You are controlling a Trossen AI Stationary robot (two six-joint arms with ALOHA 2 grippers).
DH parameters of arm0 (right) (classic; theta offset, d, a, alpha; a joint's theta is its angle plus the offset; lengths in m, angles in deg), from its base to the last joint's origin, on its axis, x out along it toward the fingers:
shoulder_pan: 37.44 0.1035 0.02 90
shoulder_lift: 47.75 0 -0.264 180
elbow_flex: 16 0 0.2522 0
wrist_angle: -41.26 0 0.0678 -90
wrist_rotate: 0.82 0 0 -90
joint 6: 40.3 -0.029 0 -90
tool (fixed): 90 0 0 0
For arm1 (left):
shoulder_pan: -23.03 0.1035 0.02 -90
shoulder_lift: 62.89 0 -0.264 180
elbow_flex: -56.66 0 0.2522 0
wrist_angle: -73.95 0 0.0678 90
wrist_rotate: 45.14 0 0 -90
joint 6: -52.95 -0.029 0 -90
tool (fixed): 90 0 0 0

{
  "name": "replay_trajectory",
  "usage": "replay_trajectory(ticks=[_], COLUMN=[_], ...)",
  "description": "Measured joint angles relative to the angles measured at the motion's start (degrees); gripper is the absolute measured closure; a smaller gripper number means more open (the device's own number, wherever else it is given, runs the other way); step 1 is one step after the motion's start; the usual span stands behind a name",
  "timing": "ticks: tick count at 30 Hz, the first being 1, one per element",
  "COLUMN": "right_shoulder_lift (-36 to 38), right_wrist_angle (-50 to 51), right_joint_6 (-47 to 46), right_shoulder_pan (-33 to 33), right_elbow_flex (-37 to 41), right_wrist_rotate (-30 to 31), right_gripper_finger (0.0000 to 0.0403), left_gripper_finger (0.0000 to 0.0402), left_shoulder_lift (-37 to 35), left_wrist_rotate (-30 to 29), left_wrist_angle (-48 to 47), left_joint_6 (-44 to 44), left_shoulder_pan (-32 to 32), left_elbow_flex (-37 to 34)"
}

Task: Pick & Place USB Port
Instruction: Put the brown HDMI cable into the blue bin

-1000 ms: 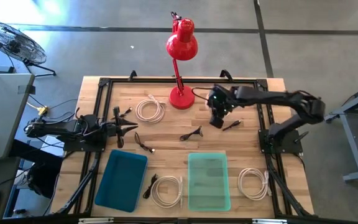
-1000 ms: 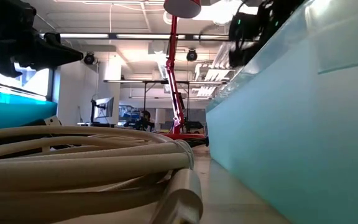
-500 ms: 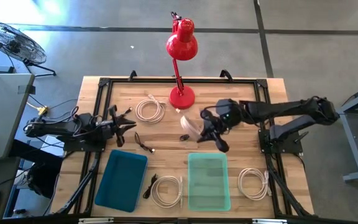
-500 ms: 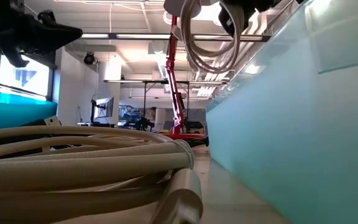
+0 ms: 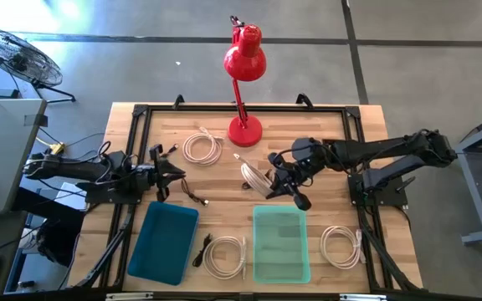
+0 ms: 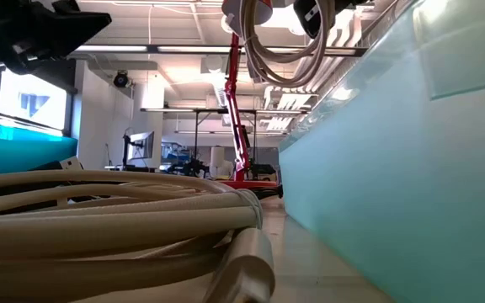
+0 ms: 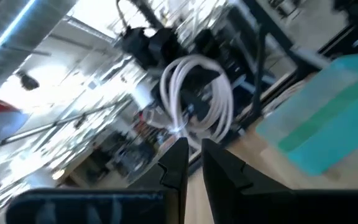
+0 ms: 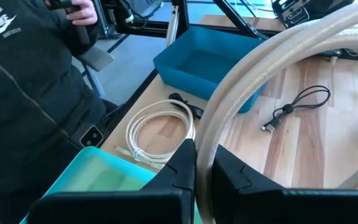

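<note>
My right gripper is shut on a white coiled cable, held above the table's middle, just beyond the far edge of the green tray. In the low view the coil hangs below the gripper. It also shows in the left wrist view. My left gripper is slightly open and empty at the table's left, beyond the blue tray. My right gripper pinches one stretch of the coil's bundled loops between its two fingers. The fingers come slanting from the table's right, and the cable runs across them. The coil hangs below the fingers, lifted clear of the table.
A red lamp stands at the far middle. White coils lie at the far left, near middle and near right. Black cables lie by the blue tray. A person in a dark jacket stands at the table's near edge.
My right gripper has gone from beside the lamp's base toward the near edge and the green tray, carrying the white coil lifted clear. My left gripper has risen.
</note>
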Motion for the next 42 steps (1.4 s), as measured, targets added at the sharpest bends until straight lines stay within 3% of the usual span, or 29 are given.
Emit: replay_trajectory(ticks=[6, 14, 18, 27, 32, 42], right_shoulder_lift=[0.0, 0.0, 0.0, 0.0, 0.0, 0.0], right_wrist_angle=[0.0, 0.0, -0.1, -1.8, -2.1, -2.5], right_joint_6=[1.2, 1.4, 1.9, 3.5, 4.2, 4.4], right_shoulder_pan=[0.4, 0.4, 0.4, 0.8, 1.1, 1.1], right_elbow_flex=[0.0, 0.0, 0.0, 0.0, 0.5, 2.6], right_wrist_rotate=[-0.3, -0.3, -0.3, -0.3, -0.9, -0.8], right_gripper_finger=[0.0393, 0.0393, 0.0393, 0.0393, 0.0393, 0.0393], left_gripper_finger=[0.0347, 0.0256, 0.0231, 0.0227, 0.0227, 0.0227], left_shoulder_lift=[5.7, 14.8, 20.9, 38.3, 46.1, 53.1], left_wrist_rotate=[1.7, 1.7, 1.4, 1.2, 1.2, 1.1], left_wrist_angle=[2.7, 4.9, 7.8, 11.4, 11.3, 11.5], left_joint_6=[0.2, 0.5, 0.0, -13.3, -15.5, -19.9], left_shoulder_pan=[0.0, 0.0, 0.0, 0.0, 0.0, 0.0], left_elbow_flex=[1.0, 5.7, 8.3, 18.7, 24.5, 33.3])
